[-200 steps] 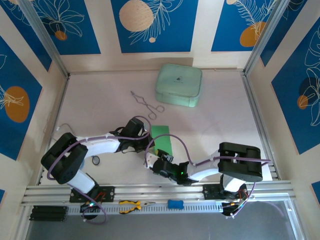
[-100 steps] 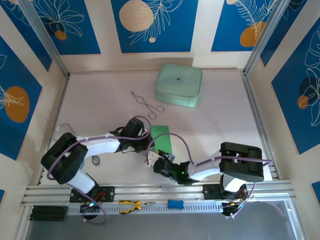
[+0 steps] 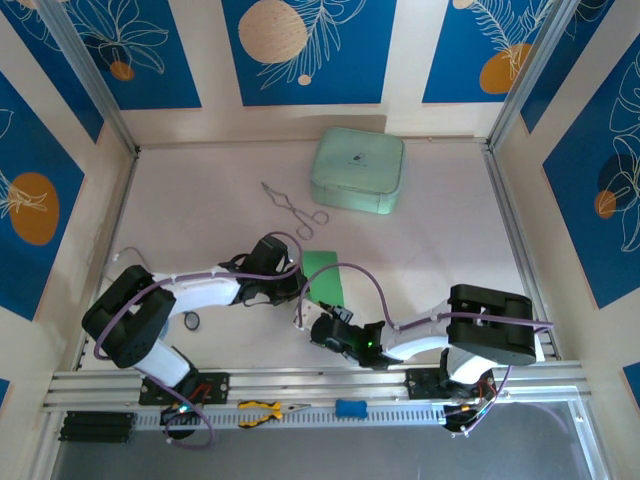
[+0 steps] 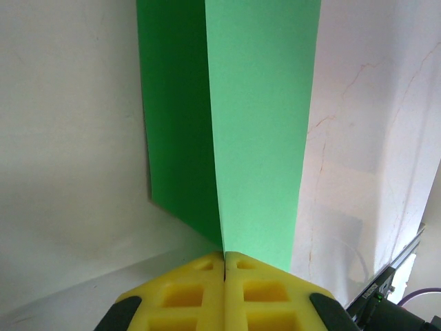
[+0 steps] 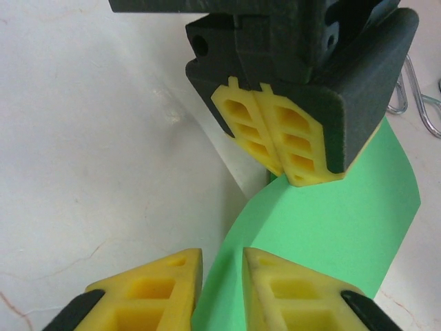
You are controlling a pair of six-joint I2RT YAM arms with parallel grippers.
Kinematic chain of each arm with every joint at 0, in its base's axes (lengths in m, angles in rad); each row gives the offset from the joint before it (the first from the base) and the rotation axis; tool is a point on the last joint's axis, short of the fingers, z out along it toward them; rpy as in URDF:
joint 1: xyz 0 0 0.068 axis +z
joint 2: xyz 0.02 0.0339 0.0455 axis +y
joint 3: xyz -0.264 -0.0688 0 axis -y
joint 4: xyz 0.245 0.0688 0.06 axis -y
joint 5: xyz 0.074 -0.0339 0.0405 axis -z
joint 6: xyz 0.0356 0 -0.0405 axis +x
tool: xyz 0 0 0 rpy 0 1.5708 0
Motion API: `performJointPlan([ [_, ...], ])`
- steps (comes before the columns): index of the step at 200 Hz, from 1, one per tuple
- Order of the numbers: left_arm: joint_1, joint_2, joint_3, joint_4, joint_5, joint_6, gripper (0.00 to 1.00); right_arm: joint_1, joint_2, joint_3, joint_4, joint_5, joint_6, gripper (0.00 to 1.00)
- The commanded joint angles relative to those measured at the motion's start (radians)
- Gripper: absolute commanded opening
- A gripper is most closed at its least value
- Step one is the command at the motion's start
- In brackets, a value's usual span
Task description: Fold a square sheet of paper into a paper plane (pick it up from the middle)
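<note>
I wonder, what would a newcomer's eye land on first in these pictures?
The bright green sheet of paper, in the middle of the table between the two arms, pinched in the shut left gripper. The right gripper stands slightly open around its edge. Farther back sits a pale mint-green case.

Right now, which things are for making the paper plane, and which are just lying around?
For the job: green paper, left gripper pinching it, right gripper around its edge.
Just lying about: mint-green case, metal tongs, yellow-handled pliers.
</note>
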Motion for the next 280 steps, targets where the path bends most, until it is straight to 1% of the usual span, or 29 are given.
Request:
performJointPlan([
  [1,0.005,-0.005,0.020,-0.015,0.007,-0.005,0.01,-0.005,-0.023,-0.014,0.028,-0.010,0.024,0.21],
  [42,0.005,-0.010,0.018,-0.017,0.003,-0.004,0.00,-0.012,-0.030,-0.017,0.019,-0.009,0.037,0.14],
  [62,0.005,-0.017,0.020,-0.028,-0.003,0.001,0.01,-0.014,-0.036,-0.018,0.008,-0.011,0.048,0.09],
  [83,0.008,-0.028,0.023,-0.049,-0.017,0.010,0.04,-0.025,-0.052,-0.020,-0.003,-0.028,0.069,0.06],
  [98,0.009,-0.048,0.027,-0.084,-0.044,0.028,0.16,-0.033,-0.071,-0.024,-0.014,-0.040,0.085,0.04],
  [110,0.011,-0.075,0.029,-0.121,-0.073,0.046,0.29,-0.047,-0.098,-0.036,-0.020,-0.084,0.102,0.04],
  [120,0.016,-0.100,0.035,-0.162,-0.099,0.064,0.38,-0.073,-0.127,-0.046,-0.032,-0.168,0.128,0.04],
  [134,0.024,-0.137,0.048,-0.223,-0.134,0.095,0.49,-0.127,-0.170,-0.055,-0.066,-0.314,0.183,0.03],
  [143,0.029,-0.159,0.058,-0.262,-0.159,0.115,0.52,-0.167,-0.195,-0.060,-0.075,-0.416,0.207,0.03],
  [158,0.037,-0.193,0.068,-0.304,-0.190,0.139,0.56,-0.212,-0.226,-0.071,-0.080,-0.536,0.223,0.04],
  [179,0.054,-0.207,0.081,-0.310,-0.178,0.168,0.56,-0.272,-0.249,-0.077,-0.096,-0.684,0.252,0.04],
  [187,0.061,-0.203,0.090,-0.308,-0.163,0.181,0.54,-0.294,-0.254,-0.078,-0.096,-0.736,0.269,0.04],
  [200,0.071,-0.189,0.113,-0.306,-0.141,0.201,0.50,-0.313,-0.256,-0.079,-0.101,-0.783,0.284,0.03],
  [217,0.081,-0.165,0.149,-0.295,-0.114,0.227,0.43,-0.326,-0.251,-0.072,-0.114,-0.816,0.306,0.03],
  [237,0.091,-0.111,0.211,-0.281,-0.046,0.262,0.35,-0.325,-0.235,-0.067,-0.102,-0.845,0.315,0.03],
  [261,0.090,-0.016,0.298,-0.276,0.039,0.313,0.29,-0.316,-0.198,-0.052,-0.074,-0.868,0.328,0.03],
  [280,0.090,0.068,0.359,-0.292,0.083,0.339,0.24,-0.309,-0.154,-0.032,-0.059,-0.879,0.342,0.03],
])
